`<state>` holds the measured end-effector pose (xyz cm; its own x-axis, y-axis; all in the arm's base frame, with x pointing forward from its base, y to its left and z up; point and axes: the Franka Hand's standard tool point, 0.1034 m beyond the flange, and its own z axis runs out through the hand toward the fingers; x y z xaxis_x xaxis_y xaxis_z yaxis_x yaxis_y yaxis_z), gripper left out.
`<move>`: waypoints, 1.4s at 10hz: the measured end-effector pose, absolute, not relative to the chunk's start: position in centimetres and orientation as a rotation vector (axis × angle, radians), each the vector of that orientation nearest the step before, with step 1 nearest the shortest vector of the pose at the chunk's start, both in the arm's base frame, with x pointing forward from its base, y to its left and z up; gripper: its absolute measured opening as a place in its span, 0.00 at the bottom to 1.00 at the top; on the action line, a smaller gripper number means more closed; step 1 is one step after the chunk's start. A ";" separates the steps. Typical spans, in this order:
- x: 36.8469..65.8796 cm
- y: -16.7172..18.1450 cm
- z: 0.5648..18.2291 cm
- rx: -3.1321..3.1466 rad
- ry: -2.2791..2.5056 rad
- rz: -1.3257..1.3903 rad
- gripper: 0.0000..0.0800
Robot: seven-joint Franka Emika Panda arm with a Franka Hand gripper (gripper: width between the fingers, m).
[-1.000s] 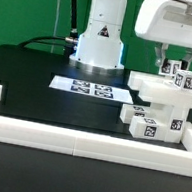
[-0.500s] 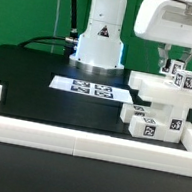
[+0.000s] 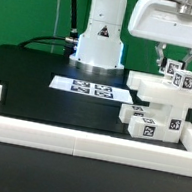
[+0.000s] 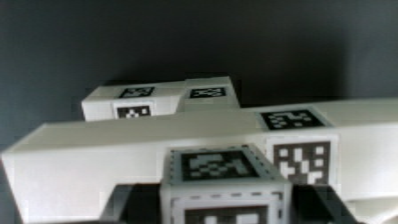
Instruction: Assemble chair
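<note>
Chair [image 3: 167, 104], small white blocky plastic with marker tags: our gripper [image 3: 168, 64] is clamped on its top tagged block [image 4: 222, 180]; we'd turn it in place to screw it on, then let go.

Marker board [image 3: 83, 86] flat on black table [image 3: 35, 84]; white rail [image 3: 77, 137] along the table's near edge, green backdrop [image 3: 28, 7] behind

My gripper [image 3: 171, 62] is closed on a small tagged block [image 3: 174, 68] atop the white chair parts [image 3: 164, 103], which sit stacked on the black table [image 3: 44, 90]. Beside the stack lies the marker board [image 3: 85, 86], and the white rail [image 3: 87, 139] runs in front.
</note>
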<state>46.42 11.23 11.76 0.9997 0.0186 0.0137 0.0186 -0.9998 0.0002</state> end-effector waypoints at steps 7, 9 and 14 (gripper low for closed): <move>46.5 11.3 11.8 3.077 -0.754 0.014 0.36; 46.5 11.3 11.8 3.048 -0.880 0.011 0.36; 46.4 11.4 11.7 2.935 -1.209 0.003 0.36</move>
